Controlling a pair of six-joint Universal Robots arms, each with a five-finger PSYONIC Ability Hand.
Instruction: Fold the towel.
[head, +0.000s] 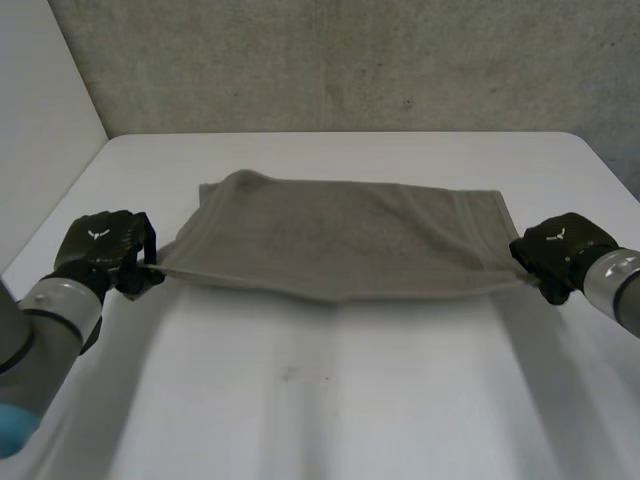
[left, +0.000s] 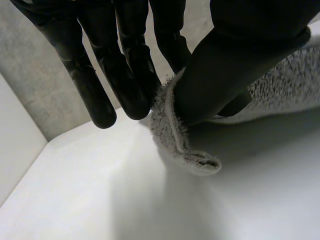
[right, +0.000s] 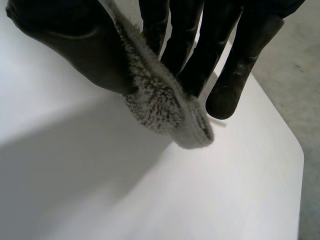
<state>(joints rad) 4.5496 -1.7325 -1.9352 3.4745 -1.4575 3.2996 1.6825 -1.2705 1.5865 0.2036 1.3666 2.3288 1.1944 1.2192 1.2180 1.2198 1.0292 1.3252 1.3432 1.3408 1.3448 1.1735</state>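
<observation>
The towel (head: 340, 240) is stretched between both hands above the counter (head: 330, 400) (its far edge seems to lie on it). The left hand (head: 105, 245) pinches the near left corner between thumb and fingers, the right hand (head: 560, 250) the near right one. Each pinch holds little cloth; if one slips, the fold probably lands crooked.

Head camera: set between and behind my arms, facing down and forward over the table (head: 320, 400) to the grey wall (head: 350, 60). It sits far enough back to take in the whole towel (head: 340, 240) and both my wrists.
Left wrist camera: looks along my left hand (left: 235, 65), very close on the towel corner pinched there.
Right wrist camera: likewise along my right hand (right: 65, 45).
Shared: each wrist view repeats one towel corner from the head view.
</observation>
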